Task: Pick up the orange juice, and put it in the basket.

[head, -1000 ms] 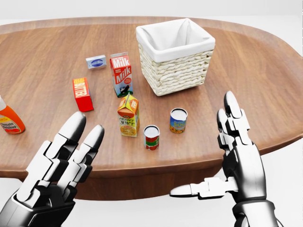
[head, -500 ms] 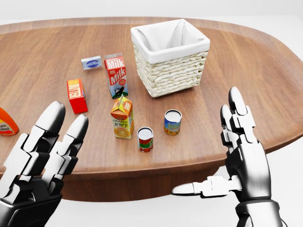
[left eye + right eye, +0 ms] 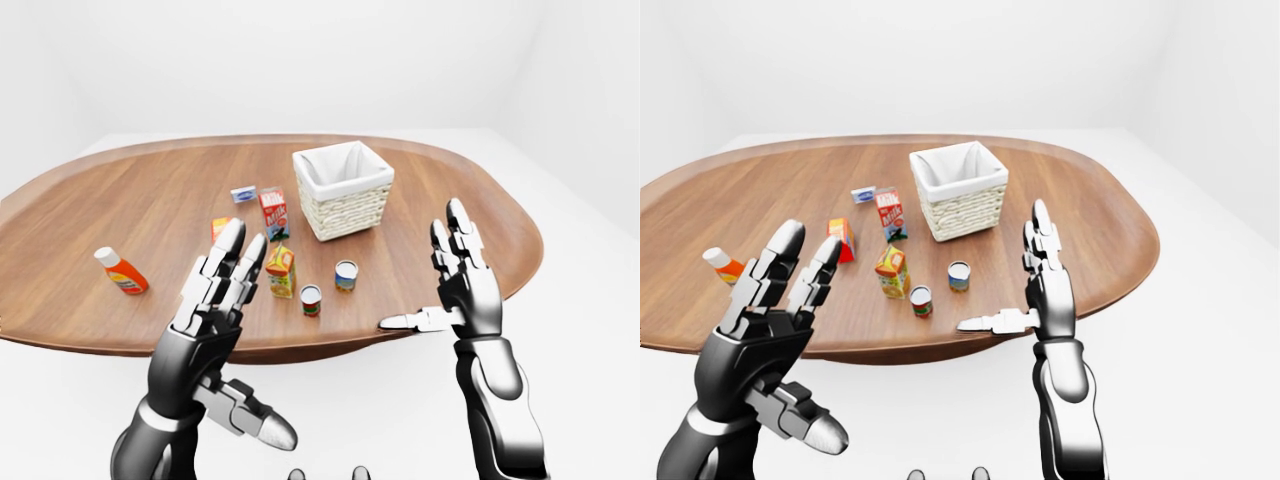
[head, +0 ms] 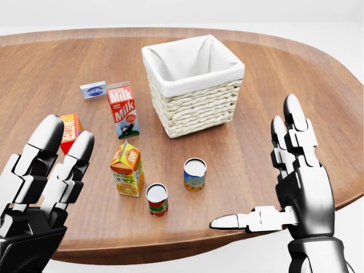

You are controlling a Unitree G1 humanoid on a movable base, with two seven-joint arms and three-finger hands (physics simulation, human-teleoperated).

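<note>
The orange juice carton [image 4: 127,168] stands upright on the wooden table [image 4: 273,74], at the lower left of the head view. The white-lined wicker basket [image 4: 196,111] sits above and to the right of it, apart from the carton. My left hand [image 4: 60,156] is raised just left of the carton, fingers spread, touching nothing. My right hand [image 4: 282,170] is held up at the right over the table's near edge, open with its thumb pointing left. Both hands are empty.
A milk carton [image 4: 122,109] stands behind the juice, left of the basket. A red box [image 4: 69,129] and a small blue-white box [image 4: 92,90] lie further left. Two cans [image 4: 157,199] [image 4: 194,173] stand right of the juice. A ketchup bottle [image 3: 120,272] lies far left.
The whole picture has shifted: the camera moved nearer, so the table's things sit lower, further left and larger. Both hands stay open and raised; the left one sits further left.
</note>
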